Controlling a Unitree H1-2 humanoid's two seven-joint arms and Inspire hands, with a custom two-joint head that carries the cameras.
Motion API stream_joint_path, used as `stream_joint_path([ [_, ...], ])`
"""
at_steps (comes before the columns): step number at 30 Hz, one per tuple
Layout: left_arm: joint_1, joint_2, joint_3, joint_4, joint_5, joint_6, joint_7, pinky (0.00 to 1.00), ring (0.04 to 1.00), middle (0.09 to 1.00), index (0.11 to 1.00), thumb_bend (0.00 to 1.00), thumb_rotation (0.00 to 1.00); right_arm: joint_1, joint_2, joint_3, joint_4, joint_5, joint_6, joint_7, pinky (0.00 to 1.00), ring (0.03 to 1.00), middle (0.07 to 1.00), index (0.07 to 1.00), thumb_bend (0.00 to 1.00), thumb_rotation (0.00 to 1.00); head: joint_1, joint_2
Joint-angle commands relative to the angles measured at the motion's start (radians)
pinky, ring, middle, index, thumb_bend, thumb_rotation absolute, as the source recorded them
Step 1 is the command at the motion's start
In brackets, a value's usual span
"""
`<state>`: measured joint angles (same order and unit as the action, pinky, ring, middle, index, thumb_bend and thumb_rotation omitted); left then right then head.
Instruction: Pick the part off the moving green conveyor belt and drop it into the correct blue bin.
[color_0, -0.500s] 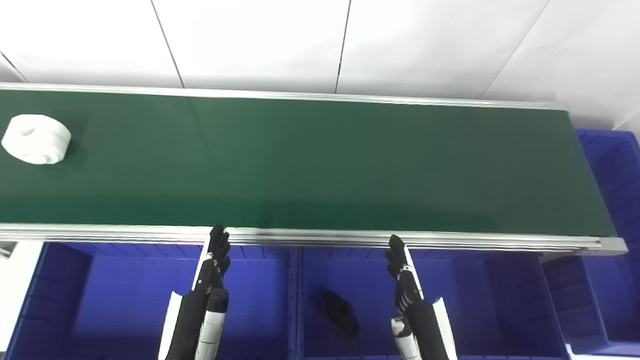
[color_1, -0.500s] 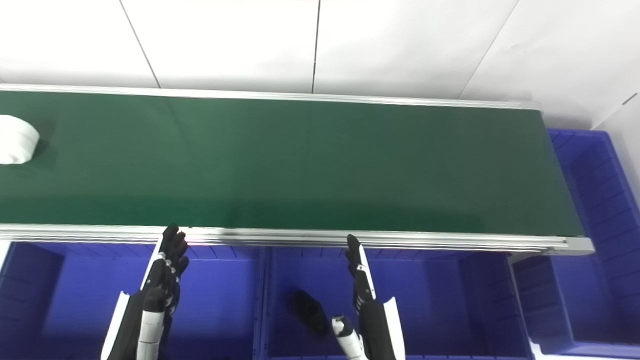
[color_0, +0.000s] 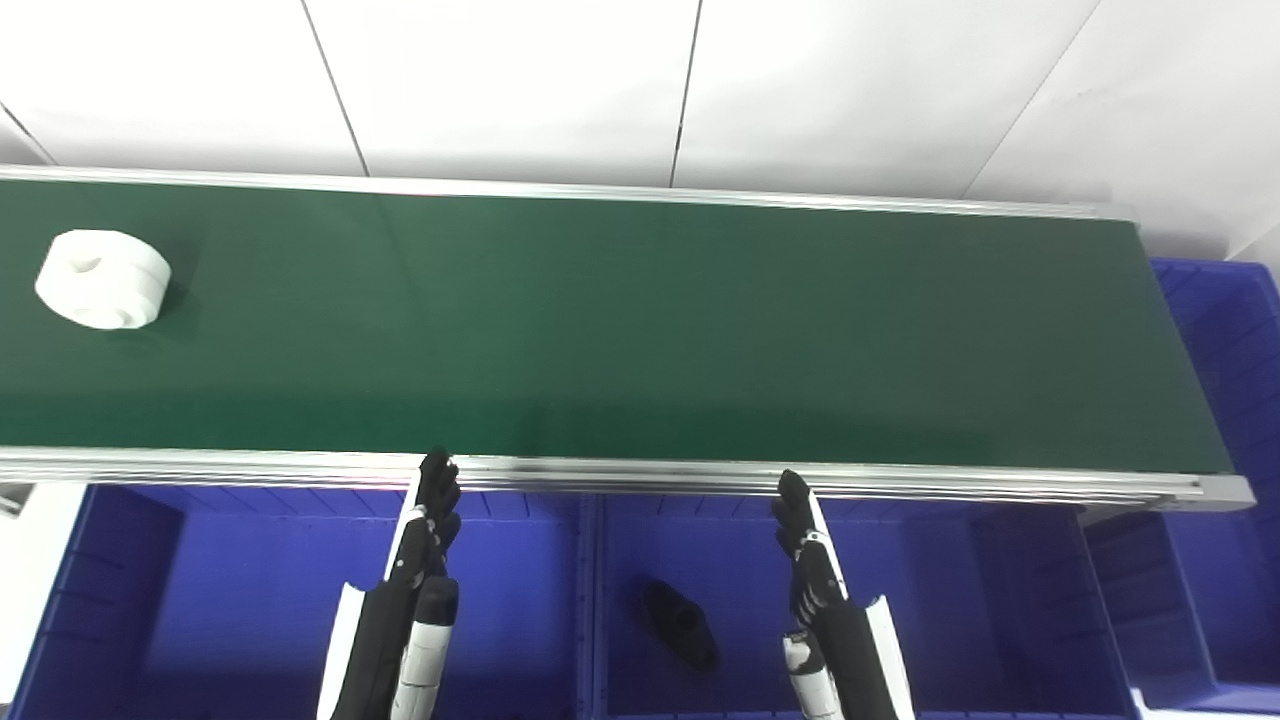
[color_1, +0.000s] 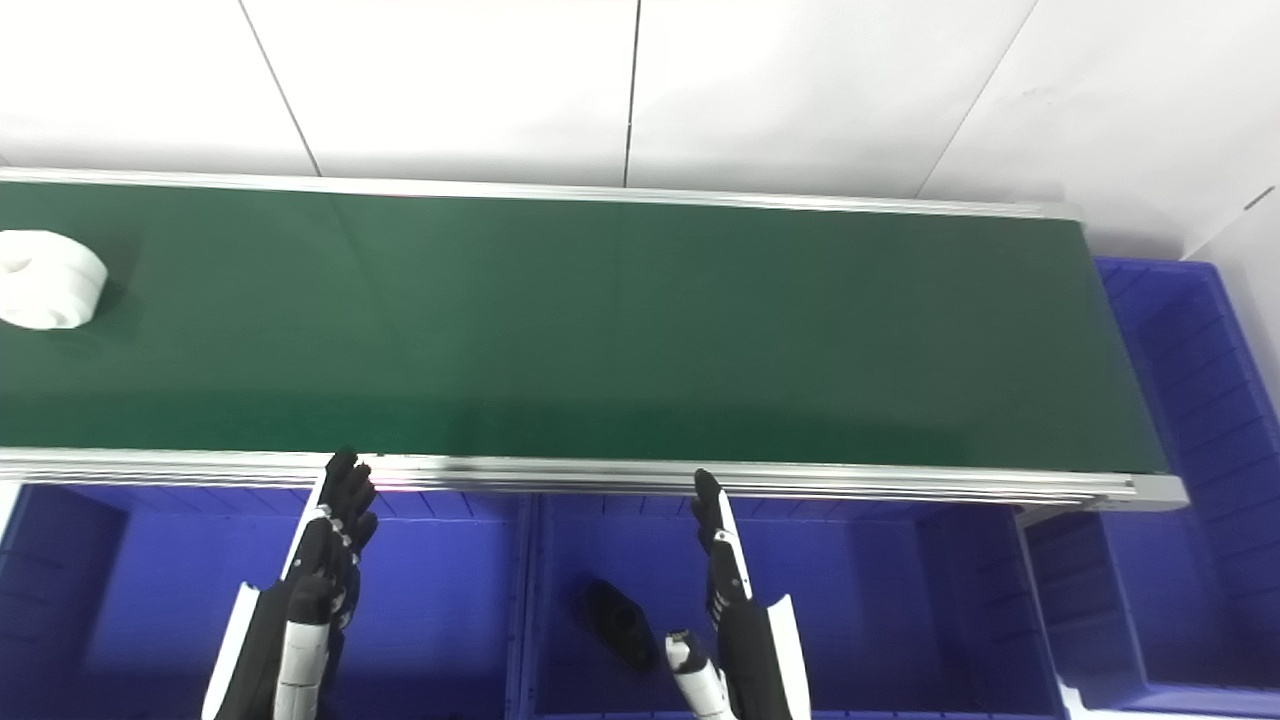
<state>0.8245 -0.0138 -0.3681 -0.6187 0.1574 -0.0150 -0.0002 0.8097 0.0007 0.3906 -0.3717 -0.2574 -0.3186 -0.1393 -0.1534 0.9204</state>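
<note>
**White part at the far left, both hands waiting**

White wall panels filled the top of the frame, and below them the green belt (color_0: 640, 320) ran across the whole width between silver rails. The white round part (color_0: 102, 278) lay on the belt at the upper left of the frame, well apart from both hands. Nothing had been picked up: the grab, the carry and the drop were all left to do.

The left hand (color_0: 432, 515) and the right hand (color_0: 800, 540) hung at the lower middle, just below the near rail and above the blue bins, each empty with fingers stretched out and pointing toward the belt.

The left bin (color_0: 230, 600) appeared to hold nothing that could be seen; the middle bin (color_0: 900, 590) had one black piece (color_0: 680, 625) lying in it. Another blue bin (color_0: 1225, 330) stood past the belt's right end. Judging by the open belt, nothing blocked a reach; the near rail had to be cleared.
</note>
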Motion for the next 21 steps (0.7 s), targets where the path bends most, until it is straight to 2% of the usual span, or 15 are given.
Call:
stream_joint_path([
  [1,0.010,0.001,-0.008,-0.030,0.001,-0.011,-0.004,1.00,1.000,1.000,1.000,0.78,1.00,0.009,0.041,0.025,-0.026,0.004,-0.005,0.006,1.00,0.995,1.000,1.000,0.81,1.00,0.001,-0.001],
  [11,0.007,0.001,-0.008,-0.020,0.018,-0.029,0.000,1.00,1.000,1.000,1.000,0.78,1.00,0.008,0.043,0.024,-0.023,0.000,-0.008,0.004,1.00,0.993,1.000,1.000,0.80,1.00,0.000,-0.001],
  [21,0.007,0.001,-0.010,-0.023,0.018,-0.021,-0.003,1.00,1.000,1.000,1.000,0.78,1.00,0.007,0.039,0.023,-0.019,-0.002,-0.015,0.004,1.00,0.990,1.000,1.000,0.78,1.00,0.001,-0.001],
])
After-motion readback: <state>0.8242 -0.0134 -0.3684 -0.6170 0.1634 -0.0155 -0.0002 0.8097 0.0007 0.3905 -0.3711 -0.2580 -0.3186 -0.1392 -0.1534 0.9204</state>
